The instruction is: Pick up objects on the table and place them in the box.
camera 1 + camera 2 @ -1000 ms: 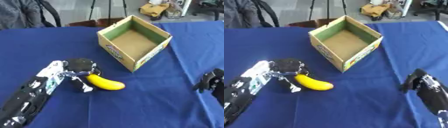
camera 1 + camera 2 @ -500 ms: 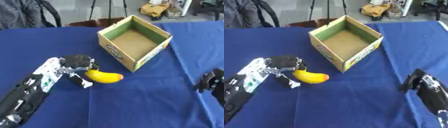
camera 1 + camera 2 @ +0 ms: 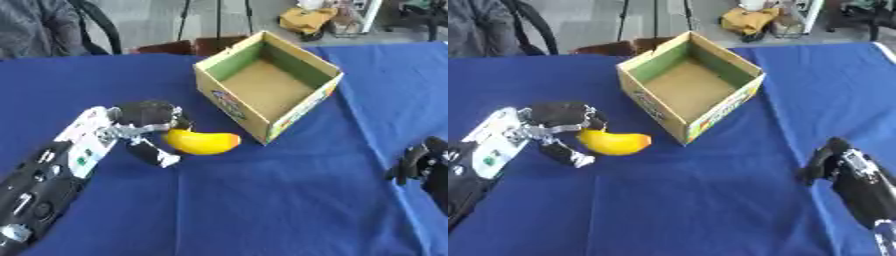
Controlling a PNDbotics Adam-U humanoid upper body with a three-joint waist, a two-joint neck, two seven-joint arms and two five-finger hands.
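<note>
— So where do you stand with this one?

— You're in the pick-up step, by my reading. Your left hand (image 3: 144,120) has its fingers and thumb curled round the near end of the yellow curved banana (image 3: 203,142), which sits low over the blue tablecloth (image 3: 262,200), just beside the near left wall of the open cardboard box with the green lining (image 3: 267,87). The fruit is clear of the cloth. The box looks empty.

— And the other hand?

— Your right hand (image 3: 833,165) hangs idle at the lower right; its fingers are mostly closed.

— What does the next move call for?

— Probably a lift high enough to clear the box wall, then a carry up and to the right over the opening before you let go.

— Anything changed from a second ago?

— Yes: the banana and your left hand have risen a little, with hardly any movement sideways.
</note>
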